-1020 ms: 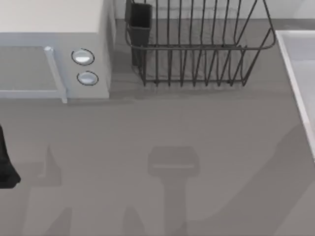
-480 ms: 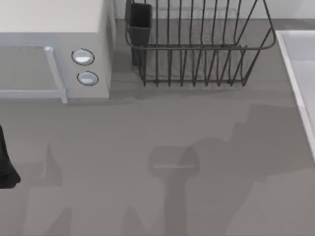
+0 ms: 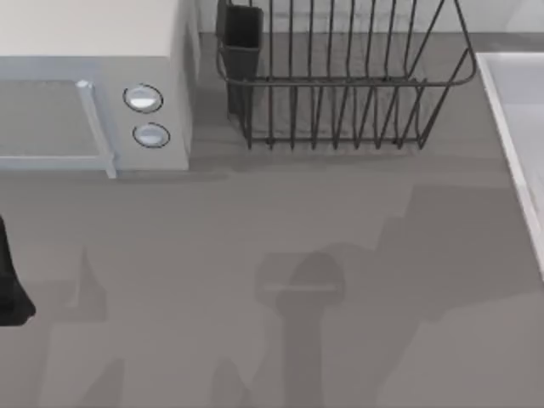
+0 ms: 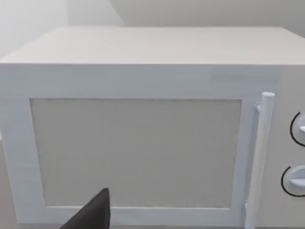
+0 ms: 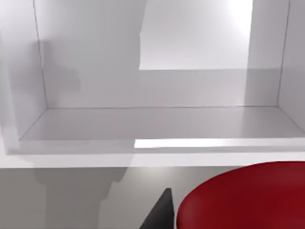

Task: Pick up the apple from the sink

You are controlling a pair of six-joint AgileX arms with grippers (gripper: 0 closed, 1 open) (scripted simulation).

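Two arms serve this grey surface (image 3: 280,221). The left arm sits parked at the top view's left edge, where a dark part of it (image 3: 10,285) shows beside the white box with two knobs (image 3: 127,110). Its wrist view faces that box's door (image 4: 136,152) and upright handle (image 4: 259,157), with one dark fingertip (image 4: 93,214) in the foreground; whether the left end effector is wide or narrow cannot be told.

In the right wrist view, the apple (image 5: 248,198) appears large and close, glossy red, just beside one dark finger (image 5: 162,212) of the right end effector. A closed grip on the apple cannot be confirmed, as the second finger is hidden. Beyond the apple lies the sink (image 5: 157,126), pale with a raised rim, and the apple sits outside that rim, over the grey surface.

From above, the sink's rim (image 3: 510,144) runs along the right edge, and a dark wire rack (image 3: 340,76) stands at the back, between box and sink.
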